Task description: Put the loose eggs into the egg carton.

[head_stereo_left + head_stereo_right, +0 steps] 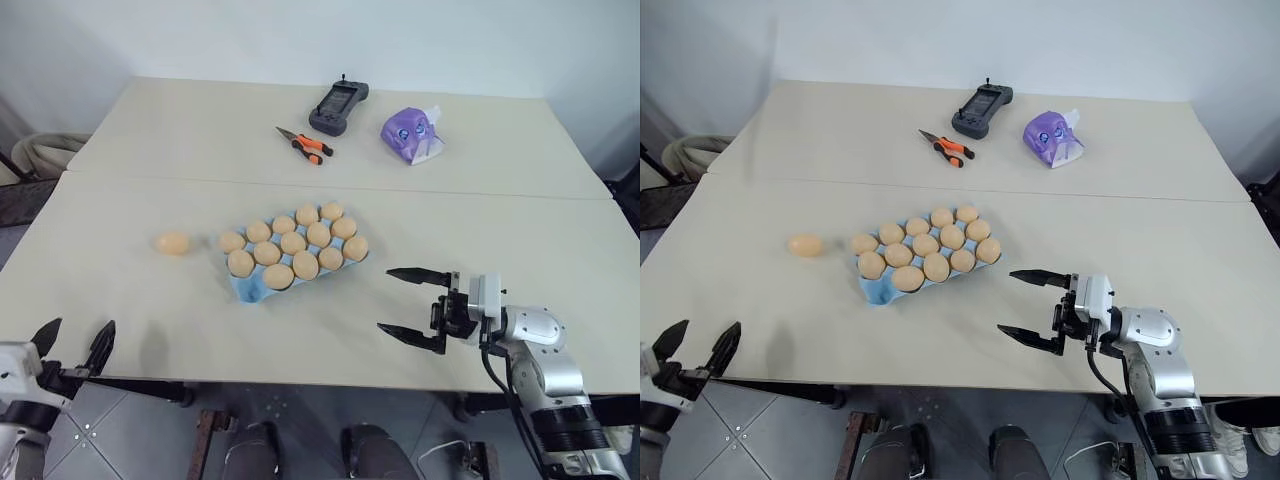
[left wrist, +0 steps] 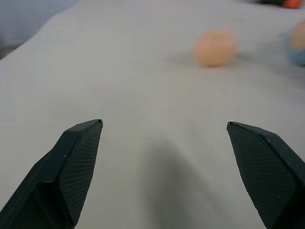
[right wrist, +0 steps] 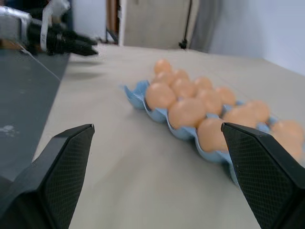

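One loose egg lies on the table just left of the egg carton — my left gripper spread wide, my right gripper spread too. Nudge it carelessly and it rolls away.

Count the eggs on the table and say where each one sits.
15. Fourteen sit in the cups of the egg carton, in three rows; the cup at its near left corner is bare. One loose egg lies on the table left of the carton, apart from it. None seem hidden.
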{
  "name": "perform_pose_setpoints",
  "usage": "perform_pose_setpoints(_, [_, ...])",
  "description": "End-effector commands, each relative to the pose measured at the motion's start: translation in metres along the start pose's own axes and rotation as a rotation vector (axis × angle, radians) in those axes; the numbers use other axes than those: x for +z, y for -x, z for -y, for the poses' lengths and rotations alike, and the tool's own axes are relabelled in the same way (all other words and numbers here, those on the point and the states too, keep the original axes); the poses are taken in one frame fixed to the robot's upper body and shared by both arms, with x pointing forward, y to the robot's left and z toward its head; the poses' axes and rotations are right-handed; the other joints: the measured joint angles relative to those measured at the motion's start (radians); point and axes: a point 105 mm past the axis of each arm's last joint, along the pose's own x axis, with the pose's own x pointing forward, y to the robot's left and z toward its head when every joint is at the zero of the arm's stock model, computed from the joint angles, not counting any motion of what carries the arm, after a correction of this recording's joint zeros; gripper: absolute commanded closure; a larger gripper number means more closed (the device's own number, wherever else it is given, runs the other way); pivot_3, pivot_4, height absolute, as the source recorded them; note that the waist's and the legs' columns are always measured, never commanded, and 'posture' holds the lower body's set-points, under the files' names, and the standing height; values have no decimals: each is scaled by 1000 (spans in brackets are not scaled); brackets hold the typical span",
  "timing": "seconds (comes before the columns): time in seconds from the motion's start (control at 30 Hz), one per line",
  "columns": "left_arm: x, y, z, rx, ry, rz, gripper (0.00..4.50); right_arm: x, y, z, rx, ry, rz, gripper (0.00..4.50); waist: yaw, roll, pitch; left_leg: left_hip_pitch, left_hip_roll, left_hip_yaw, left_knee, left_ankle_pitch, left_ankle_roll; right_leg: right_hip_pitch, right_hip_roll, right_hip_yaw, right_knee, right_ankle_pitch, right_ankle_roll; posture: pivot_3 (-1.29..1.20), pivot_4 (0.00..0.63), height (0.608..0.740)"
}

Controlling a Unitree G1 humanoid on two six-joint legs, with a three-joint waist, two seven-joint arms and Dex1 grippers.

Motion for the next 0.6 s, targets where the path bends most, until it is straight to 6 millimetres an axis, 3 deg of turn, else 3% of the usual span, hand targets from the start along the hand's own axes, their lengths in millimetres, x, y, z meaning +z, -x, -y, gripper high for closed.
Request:
perform_pose_setpoints(0.03, [19, -10, 13, -26, -16, 76, 56, 4, 0, -3, 20, 18, 30, 0, 1, -1, 0, 0, 0, -1, 0, 0, 0, 0, 0, 0, -1, 0, -1, 0, 150, 740])
perform_pose_setpoints(0.3, [43, -64, 32, -90, -22, 138, 56, -1, 16, -2, -7, 30, -24, 0, -3, 0, 0, -1, -1, 0, -1, 1, -2, 1, 1, -2, -1, 1, -1, 0, 150, 740])
perform_pose_setpoints(0.4, [53, -92, 36, -107, -26, 155, 56, -1, 22, 3, -50, 43, -42, 0, -3, 0, 0, 0, -2, 4, -1, 4, -2, -1, 3, -3, -1, 1, -1, 0, 150, 740])
perform_pose_setpoints(0.6, [53, -143, 53, -163, -37, 124, 56, -1, 20, -2, -76, 48, -38, 0, -1, 0, 0, 0, -2, 5, 0, 5, -2, -3, 5, -2, 0, 1, -1, 0, 150, 740])
